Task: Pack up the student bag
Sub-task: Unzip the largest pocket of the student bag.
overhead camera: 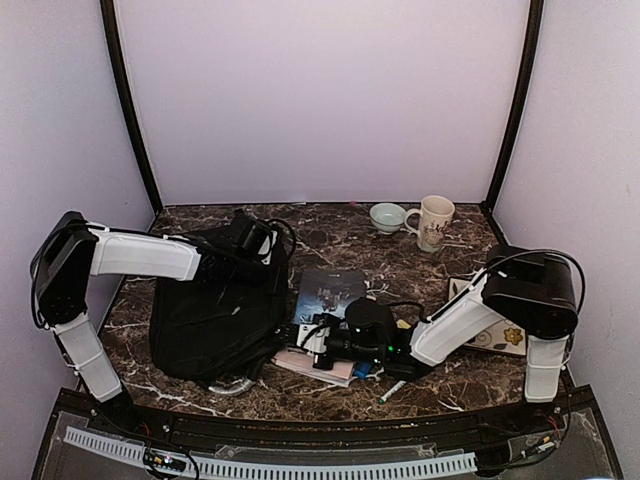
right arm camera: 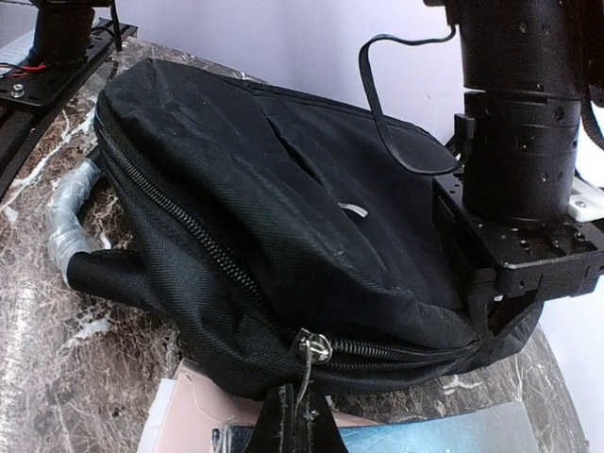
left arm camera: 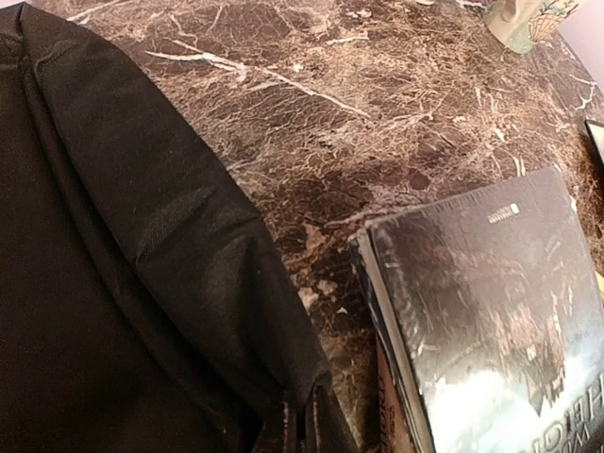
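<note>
Two grips are on, so I think you're at the unzip step. Nearest you, the right gripper (right arm camera: 294,425) has its jaws pressed together on the tab of the small silver zipper pull (right arm camera: 312,344). The pull sits low at the front corner of the big flat black soft fabric student bag (overhead camera: 210,315). The bag lies on the left half of the brown marble table (overhead camera: 340,235), and its zip looks shut.

Further back, the left gripper (overhead camera: 262,245) has its jaws squeezed on the cloth of the bag's far right corner.

Nxt move, I think: pull the tab along the zip w/ a slow, even tug, and don't let the bag slide.

Room is tight by the bag's right edge. The shiny dark-covered book (overhead camera: 331,290) lies just beside it, w/ a pink-covered book under your right gripper. Far back, a cream mug (overhead camera: 434,221) and a small pale bowl (overhead camera: 387,216) stand well apart from the bag.
</note>
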